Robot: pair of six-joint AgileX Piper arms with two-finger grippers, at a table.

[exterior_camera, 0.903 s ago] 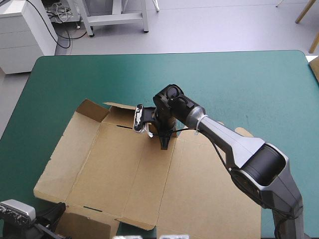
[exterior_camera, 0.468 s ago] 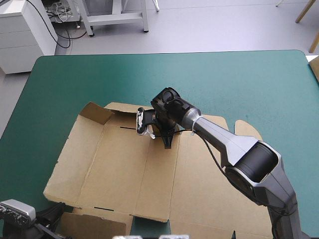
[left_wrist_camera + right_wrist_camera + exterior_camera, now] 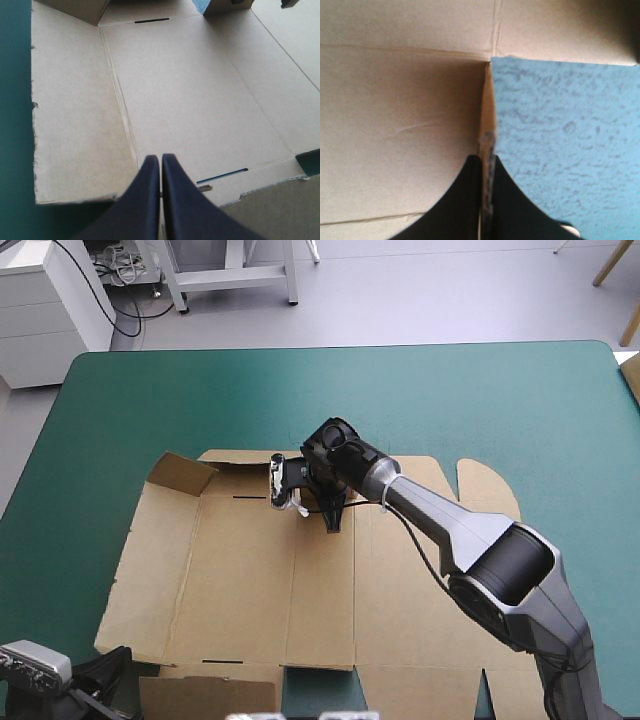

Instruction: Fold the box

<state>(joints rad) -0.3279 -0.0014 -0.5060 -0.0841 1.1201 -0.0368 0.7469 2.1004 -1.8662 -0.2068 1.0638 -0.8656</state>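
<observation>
The brown box (image 3: 250, 580) lies as a flat cut sheet across the near half of the table, with one small flap (image 3: 180, 472) raised at its far left corner. My right gripper (image 3: 335, 523) reaches down to the sheet's far edge. In the right wrist view the fingers of the right gripper (image 3: 487, 159) are shut on a thin upright edge of the box (image 3: 395, 110). My left gripper (image 3: 161, 159) is shut with nothing between its fingers and hovers over the near edge of the box (image 3: 190, 100). From above, the left gripper (image 3: 108, 668) shows only at the sheet's near left corner.
The bare teal-green cover (image 3: 480, 400) stretches beyond the sheet to the table's far and right edges. A rounded tab (image 3: 485, 485) sticks out of the sheet at its far right. Narrow slots (image 3: 151, 20) are cut in the board.
The right gripper has drawn the sheet's far edge away from me, and its near edge has swung right, so the sheet lies squarer to the table. The left gripper has stayed put.
</observation>
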